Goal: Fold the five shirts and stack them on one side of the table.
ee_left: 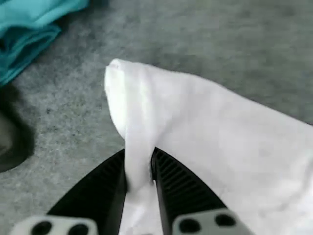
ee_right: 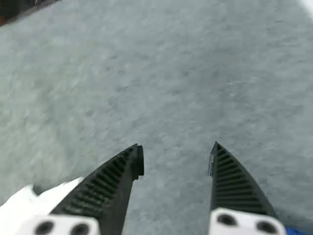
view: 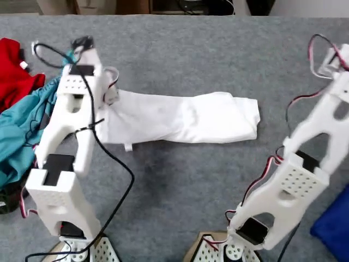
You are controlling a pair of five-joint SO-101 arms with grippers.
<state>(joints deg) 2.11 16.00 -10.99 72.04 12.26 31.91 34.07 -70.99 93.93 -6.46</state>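
— How far along are we?

— Early, we judge. At the left edge of the worktop (view: 180, 49) the red shirt (view: 13, 71) and the teal shirt (view: 22, 136) lie crumpled together, not yet folded.

— And the one in hand?

— Our left end effector (ee_left: 139, 152) pinches one end of the white shirt (view: 185, 117), which lies as a long, partly folded band across the worktop's middle. Our right end effector (ee_right: 176, 147) hangs spread over bare worktop, holding nothing.

— The right edge?

— A blue shirt (view: 334, 224) lies by the near right corner; we cannot tell whether it is folded. Nothing is stacked yet.
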